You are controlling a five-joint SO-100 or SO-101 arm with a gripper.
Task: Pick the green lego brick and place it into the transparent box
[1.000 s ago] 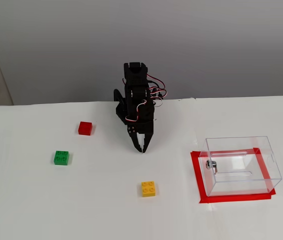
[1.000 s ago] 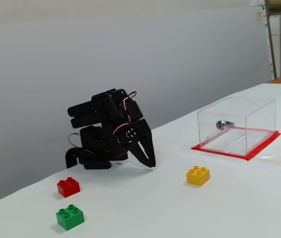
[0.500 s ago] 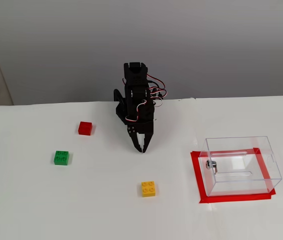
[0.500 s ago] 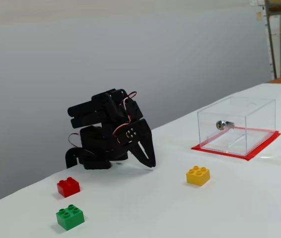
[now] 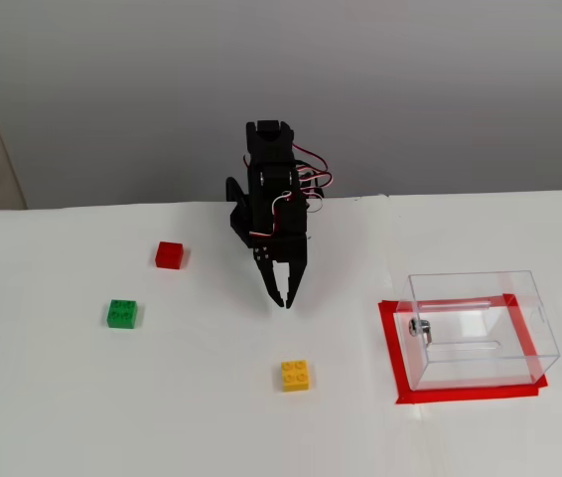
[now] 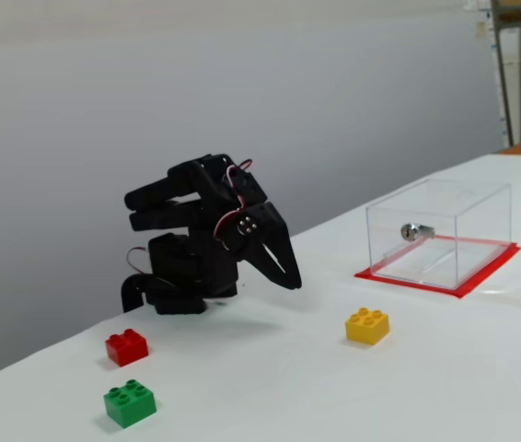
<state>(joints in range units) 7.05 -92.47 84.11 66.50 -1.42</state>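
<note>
The green lego brick (image 5: 122,314) (image 6: 131,403) lies on the white table, at the left in both fixed views, with nothing touching it. My black gripper (image 5: 284,301) (image 6: 294,283) hangs just above the table near the middle, well away from the brick, its fingers together and empty. The transparent box (image 5: 480,329) (image 6: 439,234) stands at the right on a red taped rectangle, with a small metal fitting on one wall and nothing inside.
A red block (image 5: 170,255) (image 6: 127,347) lies behind the green brick, toward the arm's base. A yellow studded brick (image 5: 296,375) (image 6: 367,326) rests in front of the gripper. A grey wall runs behind the table.
The arm has lifted a little, raising the gripper tip off the table and slightly forward. The bricks and the box have not moved.
</note>
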